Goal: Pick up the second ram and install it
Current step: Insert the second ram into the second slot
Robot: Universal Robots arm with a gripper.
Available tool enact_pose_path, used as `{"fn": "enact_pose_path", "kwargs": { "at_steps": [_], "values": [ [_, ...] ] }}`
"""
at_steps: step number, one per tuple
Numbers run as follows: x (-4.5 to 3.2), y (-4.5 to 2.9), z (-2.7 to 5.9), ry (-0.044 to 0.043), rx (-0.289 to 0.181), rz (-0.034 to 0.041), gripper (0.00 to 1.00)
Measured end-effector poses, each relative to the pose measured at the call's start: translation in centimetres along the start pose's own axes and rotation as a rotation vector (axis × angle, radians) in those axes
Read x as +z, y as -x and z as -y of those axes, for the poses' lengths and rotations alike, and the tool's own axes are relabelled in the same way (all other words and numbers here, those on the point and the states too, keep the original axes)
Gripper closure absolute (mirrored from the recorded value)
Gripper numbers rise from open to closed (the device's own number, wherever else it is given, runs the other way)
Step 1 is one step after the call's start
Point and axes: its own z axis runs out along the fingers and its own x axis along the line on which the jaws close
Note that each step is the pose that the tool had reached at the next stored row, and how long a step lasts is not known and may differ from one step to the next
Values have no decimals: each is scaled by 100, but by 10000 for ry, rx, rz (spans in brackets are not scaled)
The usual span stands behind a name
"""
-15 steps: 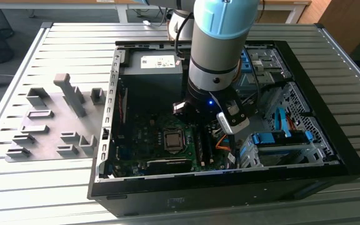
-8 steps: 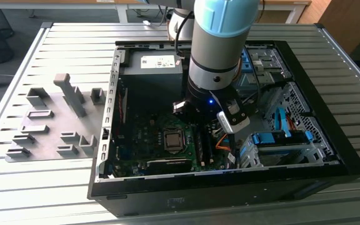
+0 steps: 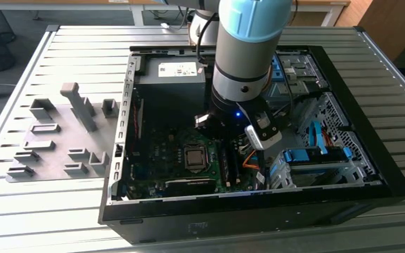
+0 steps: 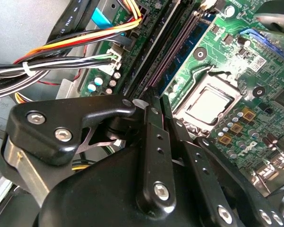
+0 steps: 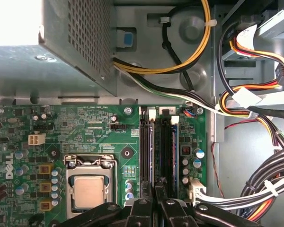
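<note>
The second ram (image 4: 188, 49) is a thin blue stick with black chips. It stands on edge in the second memory slot from the processor socket (image 5: 87, 189) and appears as a blue strip (image 5: 150, 151) in the first wrist view. One end of it runs in between my black fingers (image 4: 151, 142). My gripper (image 5: 155, 189) is shut on that end, low over the motherboard (image 3: 188, 158) inside the open computer case. An empty slot (image 4: 173, 52) with bare contacts lies right beside the stick. In the exterior view the gripper shows below the arm.
Bundles of coloured cables (image 5: 255, 109) hang close beside the slots. The power supply box (image 3: 171, 79) fills the case's far left corner. Light-blue drive-bay latches (image 3: 315, 155) sit toward the exterior view's right. A grey parts fixture (image 3: 61, 132) stands on the slatted table outside the case.
</note>
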Motion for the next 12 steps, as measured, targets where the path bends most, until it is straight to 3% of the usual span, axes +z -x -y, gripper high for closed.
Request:
{"fn": "enact_pose_path", "kwargs": {
  "at_steps": [12],
  "values": [
    [8,14,0,-12,-5,-1,86]
  ]
}}
